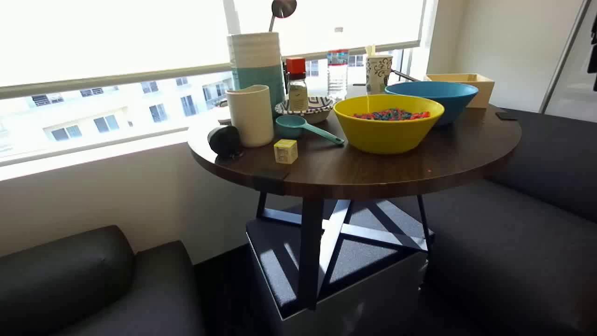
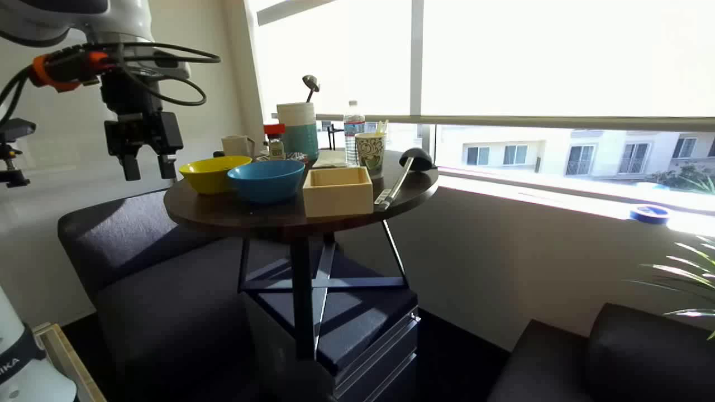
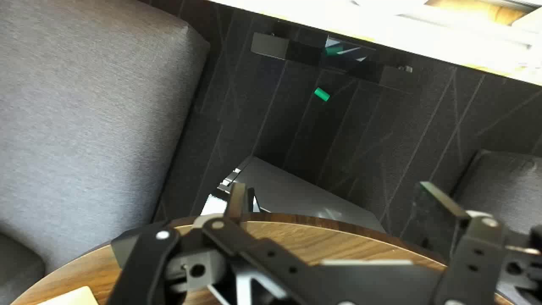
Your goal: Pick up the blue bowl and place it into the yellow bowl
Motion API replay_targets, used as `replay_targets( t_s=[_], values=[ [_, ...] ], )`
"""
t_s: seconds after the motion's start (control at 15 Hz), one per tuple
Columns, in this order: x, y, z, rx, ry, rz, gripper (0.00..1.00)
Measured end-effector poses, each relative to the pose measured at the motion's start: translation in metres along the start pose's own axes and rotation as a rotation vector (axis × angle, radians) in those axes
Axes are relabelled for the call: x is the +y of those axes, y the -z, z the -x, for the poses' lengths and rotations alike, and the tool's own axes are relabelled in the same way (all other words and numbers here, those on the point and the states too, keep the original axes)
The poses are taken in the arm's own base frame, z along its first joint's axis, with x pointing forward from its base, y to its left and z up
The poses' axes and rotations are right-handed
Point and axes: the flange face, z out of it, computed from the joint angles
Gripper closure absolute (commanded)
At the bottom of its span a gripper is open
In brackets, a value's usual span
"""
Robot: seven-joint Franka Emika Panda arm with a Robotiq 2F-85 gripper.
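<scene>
The teal-blue bowl (image 1: 450, 107) stands upright on the round table, right beside the yellow bowl. It also shows in an exterior view (image 2: 266, 184). The bright yellow bowl (image 1: 387, 133) holds small red and blue bits; it also shows in an exterior view (image 2: 206, 177). My gripper (image 2: 149, 166) hangs in the air, fingers down, on the yellow bowl's side of the table and apart from both bowls. In the wrist view the fingers (image 3: 336, 192) are wide apart with nothing between them. Neither bowl shows in the wrist view.
A tan rectangular box (image 2: 338, 198) stands beside the blue bowl. A ladle (image 2: 399, 181), a patterned cup (image 2: 370, 153), a bottle (image 1: 337, 70), a teal scoop (image 1: 308, 128) and a small yellow box (image 1: 285, 151) share the wooden table (image 1: 373, 182). Dark seats surround it.
</scene>
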Motion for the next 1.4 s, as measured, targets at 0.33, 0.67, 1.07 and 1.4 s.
replay_targets(
  t_s=[0.33,0.67,1.07,1.4],
  values=[
    [0.000,0.000,0.000,0.000,0.000,0.000,0.00],
    [0.008,0.006,-0.006,0.086,-0.027,-0.002,0.00],
    [0.058,0.013,-0.008,0.286,-0.234,-0.123,0.00],
    [0.087,0.010,-0.016,0.374,-0.390,-0.339,0.00]
  ],
)
